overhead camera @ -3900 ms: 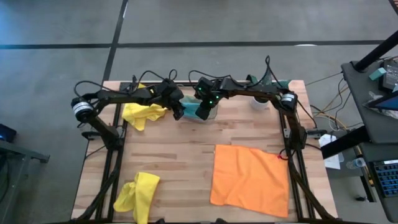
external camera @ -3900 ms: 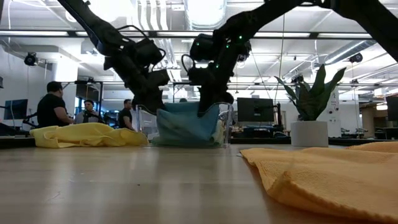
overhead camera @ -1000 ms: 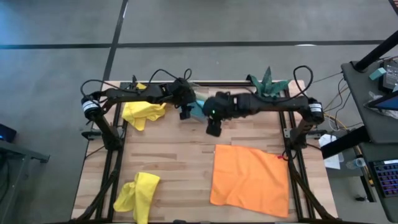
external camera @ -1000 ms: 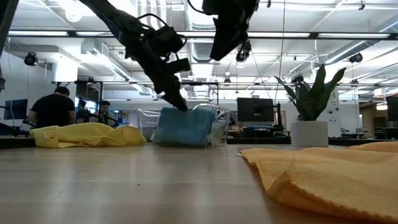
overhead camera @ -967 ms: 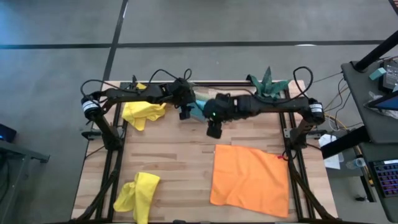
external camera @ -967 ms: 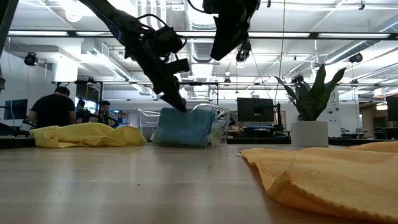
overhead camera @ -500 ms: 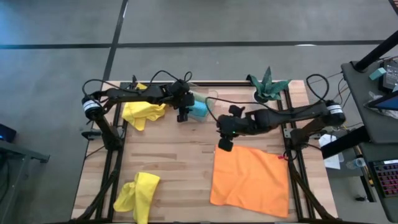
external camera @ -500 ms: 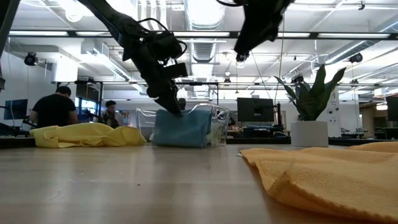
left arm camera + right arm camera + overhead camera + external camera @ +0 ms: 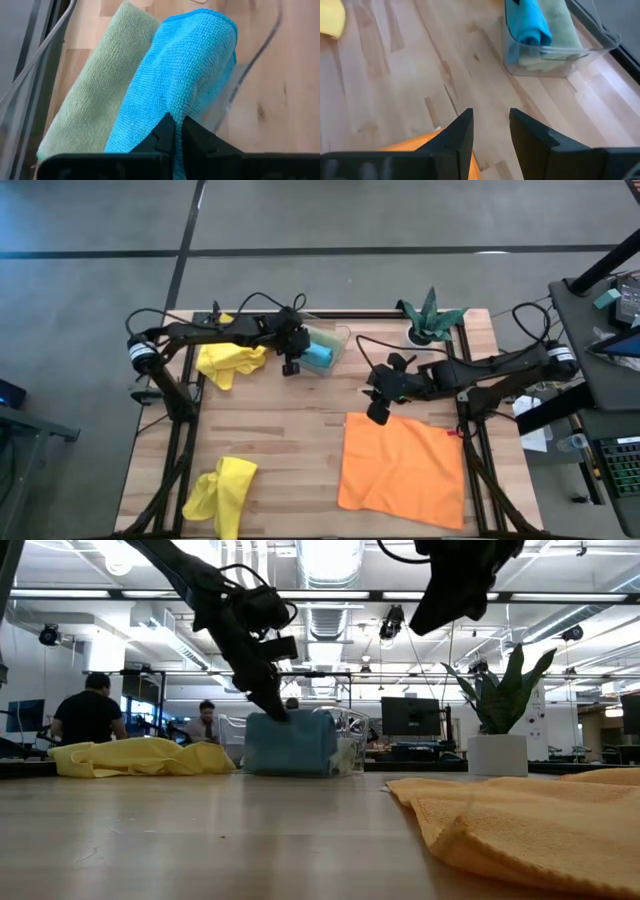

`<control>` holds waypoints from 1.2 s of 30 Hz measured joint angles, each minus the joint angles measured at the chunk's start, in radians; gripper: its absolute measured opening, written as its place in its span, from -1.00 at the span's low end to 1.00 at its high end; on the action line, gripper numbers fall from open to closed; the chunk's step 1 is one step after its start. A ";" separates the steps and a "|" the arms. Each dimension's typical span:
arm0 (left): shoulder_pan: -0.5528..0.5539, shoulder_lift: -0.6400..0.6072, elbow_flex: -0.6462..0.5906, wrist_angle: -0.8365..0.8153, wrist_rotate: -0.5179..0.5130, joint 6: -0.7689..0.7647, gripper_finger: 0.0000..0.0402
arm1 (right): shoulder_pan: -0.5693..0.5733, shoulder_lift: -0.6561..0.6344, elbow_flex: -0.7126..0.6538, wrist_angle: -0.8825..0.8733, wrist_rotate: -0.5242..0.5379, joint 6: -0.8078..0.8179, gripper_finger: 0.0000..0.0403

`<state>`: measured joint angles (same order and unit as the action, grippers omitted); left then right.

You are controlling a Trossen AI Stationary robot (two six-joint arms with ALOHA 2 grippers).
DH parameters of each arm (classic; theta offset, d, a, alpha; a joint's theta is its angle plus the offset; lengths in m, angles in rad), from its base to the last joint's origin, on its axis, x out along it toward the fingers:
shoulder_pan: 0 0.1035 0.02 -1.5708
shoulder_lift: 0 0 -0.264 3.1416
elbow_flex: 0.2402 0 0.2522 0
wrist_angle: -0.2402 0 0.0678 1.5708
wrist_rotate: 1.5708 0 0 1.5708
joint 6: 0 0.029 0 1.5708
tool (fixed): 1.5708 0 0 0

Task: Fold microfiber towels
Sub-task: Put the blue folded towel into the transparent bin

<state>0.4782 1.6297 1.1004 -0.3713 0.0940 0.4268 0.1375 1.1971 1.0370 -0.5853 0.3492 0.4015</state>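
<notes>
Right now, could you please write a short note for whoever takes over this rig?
Left gripper: shut, at the clear tray, fingertips against the blue towel.
Right gripper: open, empty, above the orange towel's far corner.
Done: the blue towel and green towel sit folded in the tray.
Left: the orange towel lies flat; two yellow towels, one far left, one near left, lie crumpled.

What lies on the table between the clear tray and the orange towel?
Only bare wood, as the high view shows. The clear tray and orange towel have nothing between them; the right claw hangs above that stretch.
</notes>
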 joint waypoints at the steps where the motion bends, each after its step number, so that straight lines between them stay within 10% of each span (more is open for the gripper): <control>1: 0.000 -0.008 0.004 -0.018 0.000 -0.001 -0.99 | 0.000 -0.002 -0.008 0.002 0.002 0.000 -0.41; 36: 0.052 0.042 0.247 -0.353 0.169 0.079 -1.00 | 0.000 -0.005 -0.019 0.049 0.002 -0.035 -0.41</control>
<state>0.5299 1.6719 1.3476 -0.7242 0.2634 0.5056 0.1376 1.1923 1.0180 -0.5367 0.3511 0.3670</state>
